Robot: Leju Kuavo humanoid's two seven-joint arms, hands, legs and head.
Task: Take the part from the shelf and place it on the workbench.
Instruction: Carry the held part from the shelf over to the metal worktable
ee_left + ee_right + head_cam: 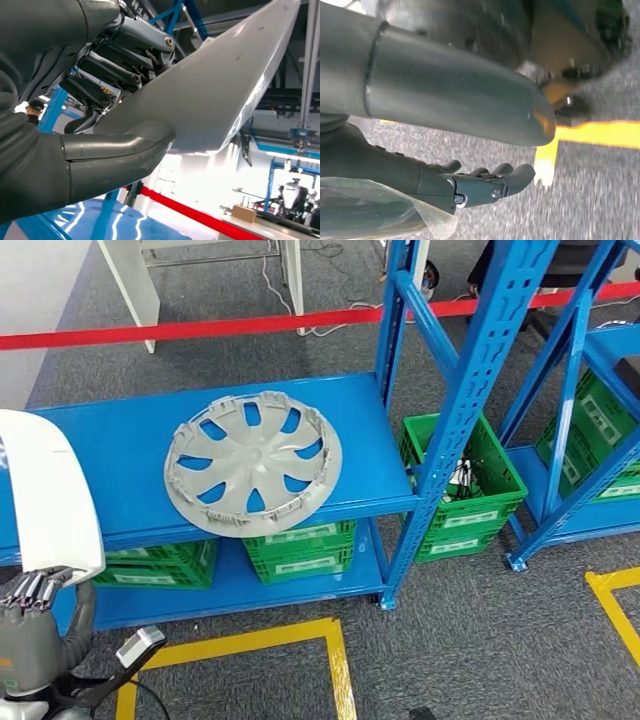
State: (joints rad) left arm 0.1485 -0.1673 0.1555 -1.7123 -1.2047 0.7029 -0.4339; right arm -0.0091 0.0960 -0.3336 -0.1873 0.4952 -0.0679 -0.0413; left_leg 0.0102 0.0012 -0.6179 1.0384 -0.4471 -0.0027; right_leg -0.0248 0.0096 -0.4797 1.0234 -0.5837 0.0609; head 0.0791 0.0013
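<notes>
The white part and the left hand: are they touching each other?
Touching. In the left wrist view, the left hand holds the white part: the thumb presses on one face and the fingers lie against the other.

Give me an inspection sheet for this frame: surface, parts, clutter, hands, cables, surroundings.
Surface: blue shelf, upper level, bare around the wheel cover.
Job's things: grey wheel cover lies flat on the shelf, its front edge at the lip; white panel is held in the left hand.
Clutter: green crates on the lower level, another green crate to the right.
Hands: left hand grips the white panel; right hand holds nothing, fingers extended over the floor.
Cables: white cable on the floor behind the shelf.
Surroundings: red barrier tape, yellow floor marking, grey carpet.
</notes>
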